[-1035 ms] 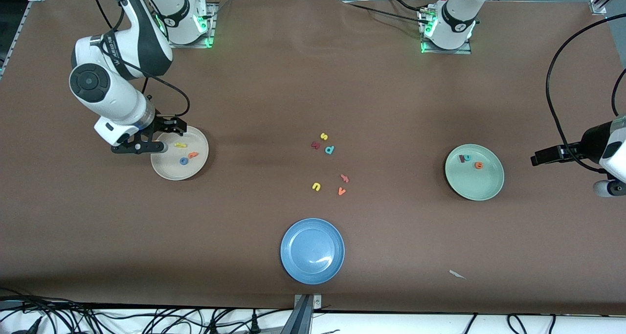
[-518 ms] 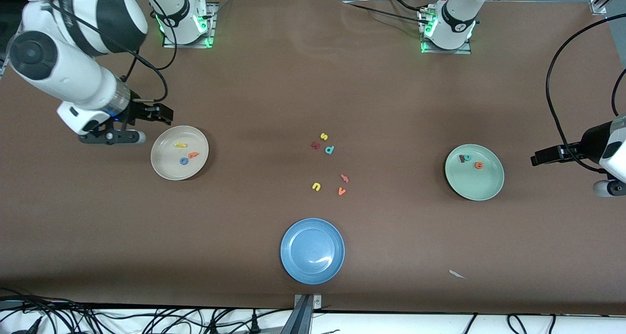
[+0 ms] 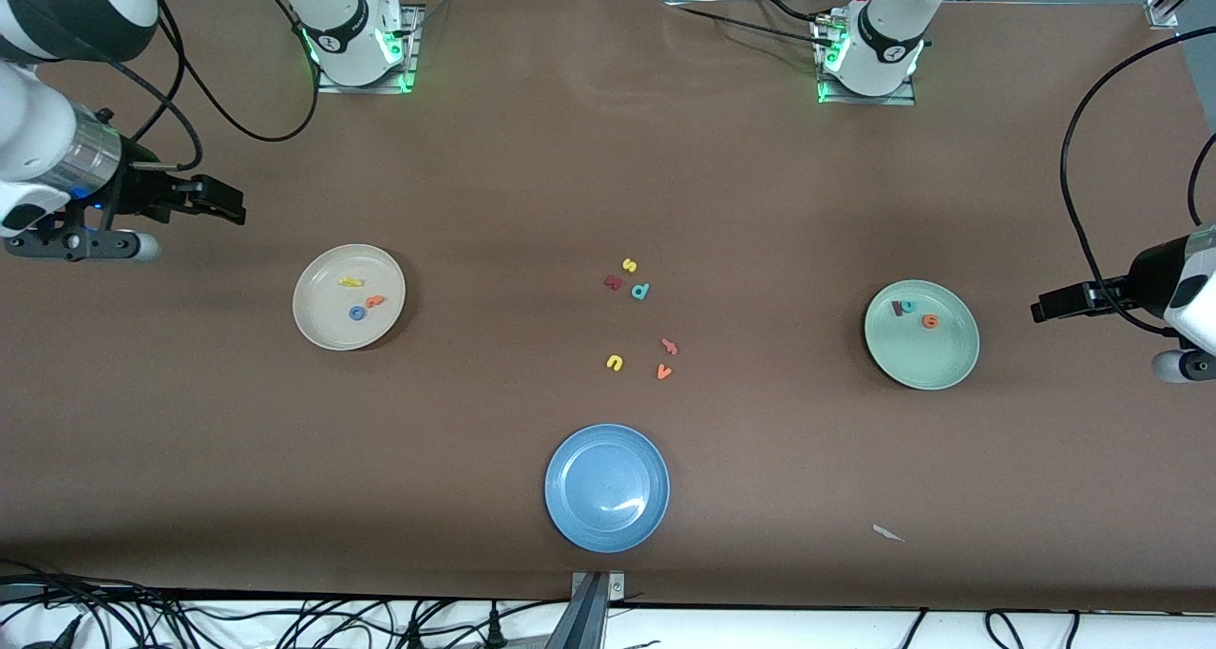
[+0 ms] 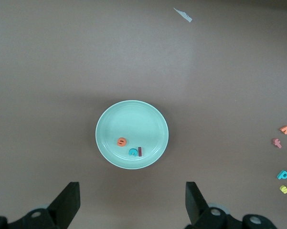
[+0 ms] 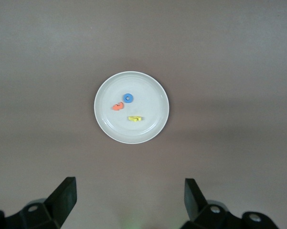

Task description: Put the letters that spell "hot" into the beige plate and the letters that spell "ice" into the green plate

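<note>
Beige plate [image 3: 318, 331], pale green plate [image 3: 940, 364], blue plate [image 3: 579, 511], brown table [image 3: 475, 174]

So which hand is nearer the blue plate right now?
Neither clearly: the blue plate sits mid-table near the front camera. The right hand hangs open at its own end past the beige plate; the left hand hangs open past the green plate.

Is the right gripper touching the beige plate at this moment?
Apart. The right wrist view shows bare table between the open right gripper and the beige plate; the front view agrees.
</note>
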Robot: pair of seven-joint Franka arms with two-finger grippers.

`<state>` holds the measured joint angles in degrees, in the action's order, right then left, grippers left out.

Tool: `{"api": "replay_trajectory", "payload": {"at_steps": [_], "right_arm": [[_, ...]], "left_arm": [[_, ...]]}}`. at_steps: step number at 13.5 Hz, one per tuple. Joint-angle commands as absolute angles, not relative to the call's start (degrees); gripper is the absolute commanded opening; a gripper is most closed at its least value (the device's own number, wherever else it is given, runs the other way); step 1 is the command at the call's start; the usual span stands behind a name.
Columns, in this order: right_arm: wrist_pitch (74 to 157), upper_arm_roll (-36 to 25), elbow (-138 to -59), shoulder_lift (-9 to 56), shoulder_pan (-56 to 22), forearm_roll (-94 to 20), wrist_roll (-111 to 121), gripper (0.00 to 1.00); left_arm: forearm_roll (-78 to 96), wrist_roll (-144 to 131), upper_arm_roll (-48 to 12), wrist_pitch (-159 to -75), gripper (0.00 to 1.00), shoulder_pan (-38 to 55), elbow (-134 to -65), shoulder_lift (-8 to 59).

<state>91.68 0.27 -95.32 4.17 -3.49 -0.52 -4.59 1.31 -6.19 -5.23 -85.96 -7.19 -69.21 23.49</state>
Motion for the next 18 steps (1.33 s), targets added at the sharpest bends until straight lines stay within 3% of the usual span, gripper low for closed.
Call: {"api": "replay_trajectory", "payload": {"at_steps": [1,6,11,13,18], "right_arm": [[90.2,-0.4,-94.2,4.8,-4.6,-1.6,-3.6,1.00],[84.3,-0.5,-86.0,6.8,-4.1,-1.4,-4.1,1.00],[84.7,-0.6,-86.0,6.9,-3.8,-1.5,-3.6,1.00],[84.6,-1.1,-86.0,6.9,-3.9,-1.8,-3.6,1.00],[84.5,-1.4,-86.0,6.9,-4.0,-1.2,-1.3,1.00]], "left_arm": [[2.1,-4.7,-4.6,-86.4,0.97,-6.8,-71.3,21.6],[2.1,-4.7,-4.6,-86.4,0.97,-6.8,-71.3,21.6],[2.0,-4.2,-4.6,-86.5,0.94,-6.8,-71.2,21.6],[1.9,-2.0,-4.6,-86.5,0.99,-6.9,-70.9,21.5],[1.9,-2.3,-4.6,-86.3,1.00,-6.9,-70.8,21.5]]}}
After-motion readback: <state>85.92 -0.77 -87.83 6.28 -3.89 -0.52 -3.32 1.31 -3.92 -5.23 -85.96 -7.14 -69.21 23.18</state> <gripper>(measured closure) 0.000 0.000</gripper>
